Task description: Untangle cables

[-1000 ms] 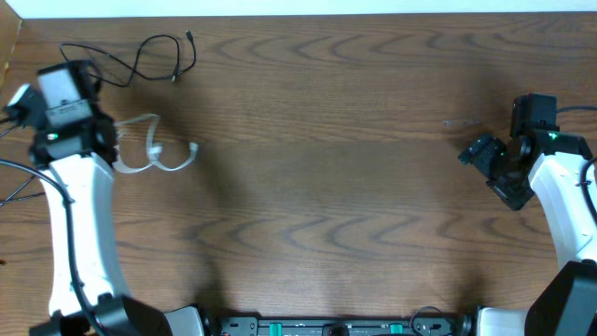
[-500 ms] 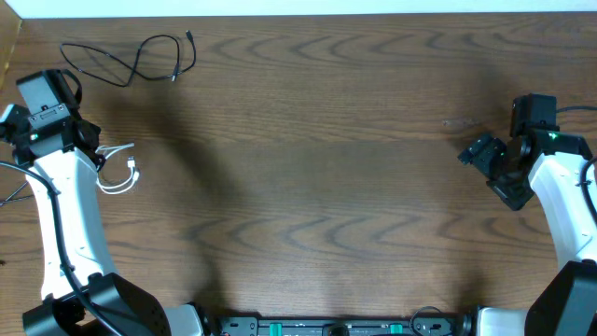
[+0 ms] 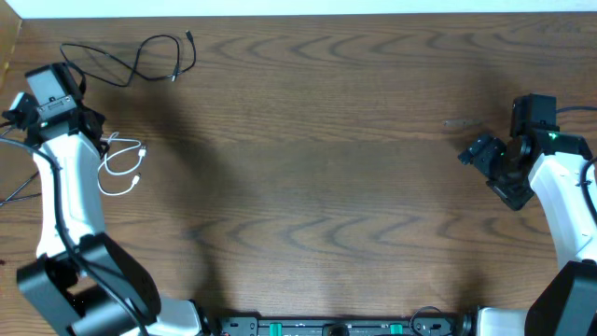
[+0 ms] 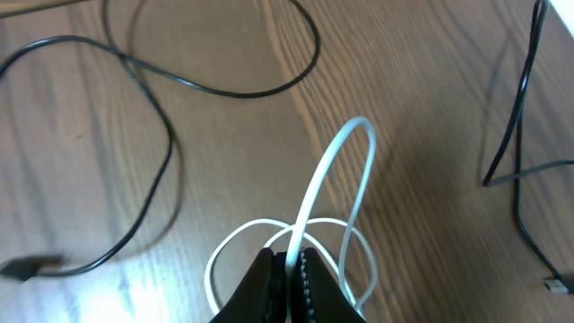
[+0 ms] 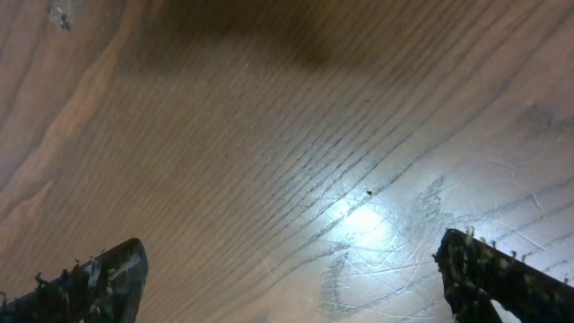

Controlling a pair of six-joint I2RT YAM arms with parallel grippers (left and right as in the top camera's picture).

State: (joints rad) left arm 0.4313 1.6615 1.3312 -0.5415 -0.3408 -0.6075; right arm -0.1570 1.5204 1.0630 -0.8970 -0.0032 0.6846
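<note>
My left gripper is at the table's far left, shut on the white cable, whose loops trail to its right. In the left wrist view the white cable runs up from between the shut jaws of that gripper. One black cable lies loose at the back left, apart from the white one; it shows again as the black cable in the left wrist view. A second thin black cable with a small plug lies on the other side. My right gripper hovers open at the far right, holding nothing.
The right wrist view shows only bare scratched wood between the open fingertips. The table's back edge runs close behind the black cable. Thin dark leads hang at the left edge by my left arm.
My left gripper has dragged the white cable leftward toward the table's left edge, then shifted slightly back; the cable's loops have bunched up. The right arm has not moved.
</note>
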